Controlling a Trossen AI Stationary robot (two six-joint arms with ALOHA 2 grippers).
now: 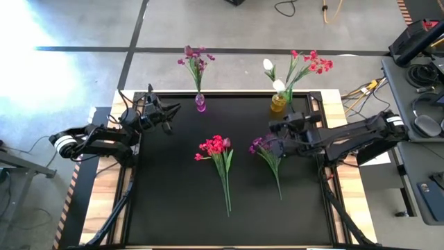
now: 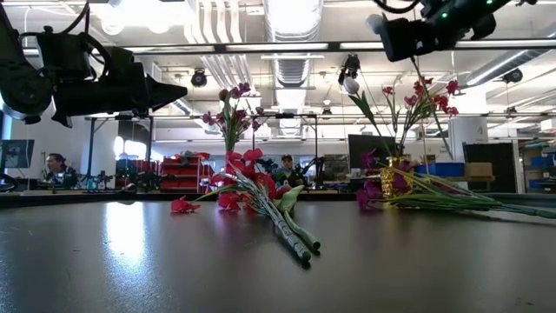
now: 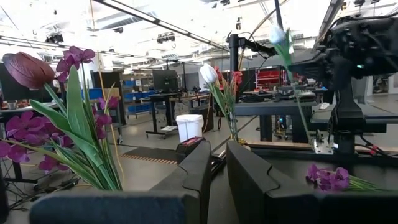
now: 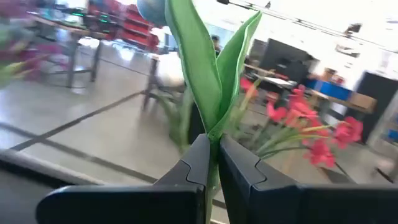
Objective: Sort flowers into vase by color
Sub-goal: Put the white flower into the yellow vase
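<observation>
My right gripper (image 4: 214, 155) is shut on a white tulip (image 4: 152, 9) with broad green leaves, raised above the table's far right; the left wrist view shows its bud (image 3: 277, 34). Beside it stands a yellow vase (image 1: 278, 103) holding red flowers (image 1: 312, 64) and a white bud (image 1: 268, 64). A small purple vase (image 1: 200, 104) holds purple flowers (image 1: 196, 59). A red bunch (image 1: 218, 149) and a purple bunch (image 1: 267, 147) lie flat on the mat. My left gripper (image 1: 166, 111) hovers left of the purple vase, with a narrow gap between its fingers and nothing in it. My right gripper pinches the tulip's stem (image 4: 212, 140) just below where the leaves part, between its two fingers (image 4: 193, 163). The fingers come level and lie across the stem. The flower is lifted clear and stands roughly upright, bud above the fingers, and its lower stem (image 3: 303, 118) hangs below them.
A black mat (image 1: 173, 201) covers the table, with wooden edges at both sides (image 1: 100, 201). Both vases stand at the mat's far edge. Beyond the table there are desks, shelves and seated people (image 2: 56, 165). Cables and headphones lie on a side table at right (image 1: 420, 104).
</observation>
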